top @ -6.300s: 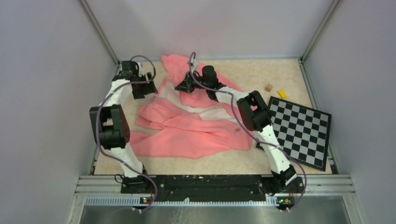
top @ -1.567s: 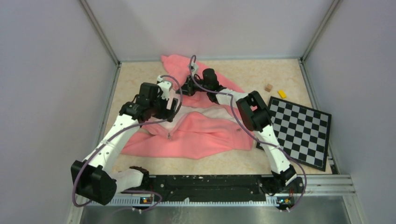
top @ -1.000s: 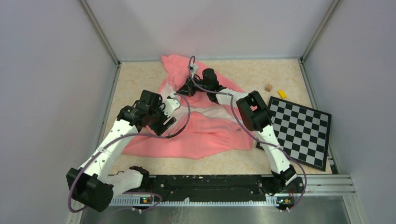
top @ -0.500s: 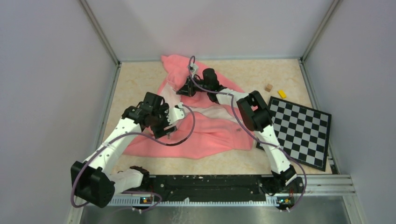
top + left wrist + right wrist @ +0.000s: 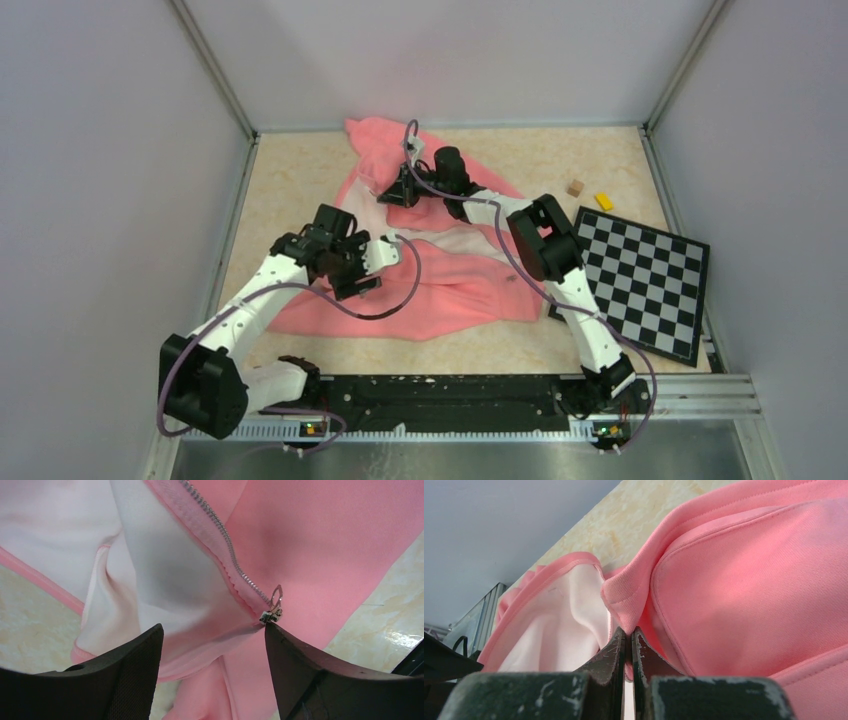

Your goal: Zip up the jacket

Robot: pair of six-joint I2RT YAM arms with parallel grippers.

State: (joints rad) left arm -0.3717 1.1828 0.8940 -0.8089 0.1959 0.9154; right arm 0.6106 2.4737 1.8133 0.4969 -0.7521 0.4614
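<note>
The salmon-pink jacket [image 5: 455, 285] lies spread across the table, its paler lining [image 5: 165, 575] showing where the front hangs apart. In the left wrist view the zipper teeth [image 5: 227, 547] run down to the metal slider [image 5: 271, 614] with its pull tab. My left gripper [image 5: 213, 630] hovers open just above the jacket's lower front, and the slider sits right at the tip of its right finger [image 5: 320, 680]. In the top view it [image 5: 365, 275] is over the jacket's near left part. My right gripper [image 5: 629, 632] is shut on a fold of the jacket's edge near the bottom hem.
A black-and-white checkerboard [image 5: 640, 280] lies at the right. Beyond it sit a small brown block [image 5: 575, 187] and a yellow block [image 5: 604, 201]. Enclosure walls close in the left, right and back; the left arm's cable loops over the jacket.
My left arm has swung right and nearer over the jacket's lower front, bringing its open fingers to the zipper slider. The right gripper has kept its hold without moving.
</note>
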